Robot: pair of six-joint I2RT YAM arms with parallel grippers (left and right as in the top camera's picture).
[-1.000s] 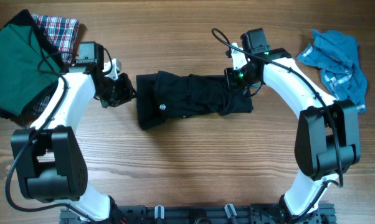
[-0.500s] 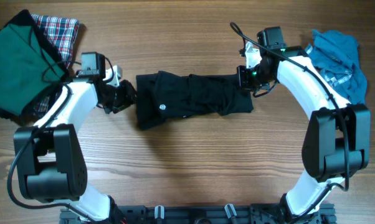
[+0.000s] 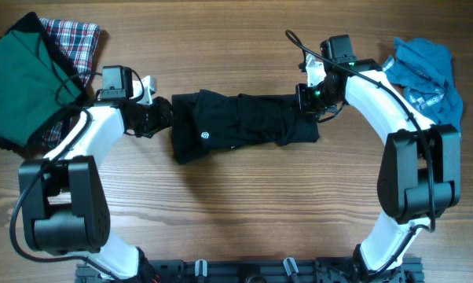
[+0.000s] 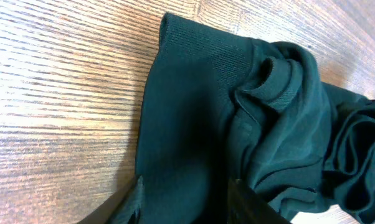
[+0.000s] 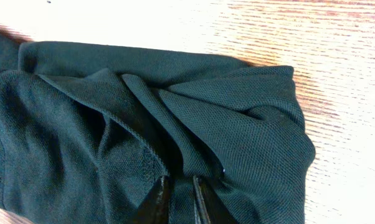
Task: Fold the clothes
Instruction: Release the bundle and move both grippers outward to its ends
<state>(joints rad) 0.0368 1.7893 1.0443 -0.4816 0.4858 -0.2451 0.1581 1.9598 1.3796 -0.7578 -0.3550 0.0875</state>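
The black shirt (image 3: 236,126) lies folded into a long strip across the middle of the table, with its small white logo (image 3: 206,134) near the left end. At that left end my left gripper (image 3: 164,118) is open. In the left wrist view the gripper (image 4: 184,190) has the shirt's edge (image 4: 194,112) between its spread fingers. My right gripper (image 3: 306,101) is at the right end. In the right wrist view it (image 5: 179,180) is open only a narrow slit, with its tips on a ridge of creased cloth (image 5: 81,124). The blue garment (image 3: 425,75) lies crumpled at the far right.
A green garment (image 3: 16,79) and a plaid one (image 3: 71,39) are piled at the back left corner, close to the left arm. Bare wood runs along the table's front half and behind the shirt.
The right gripper moved right from over the shirt to its right end and parted slightly. The left gripper slid right onto the shirt's left edge and opened wider. The shirt has not moved.
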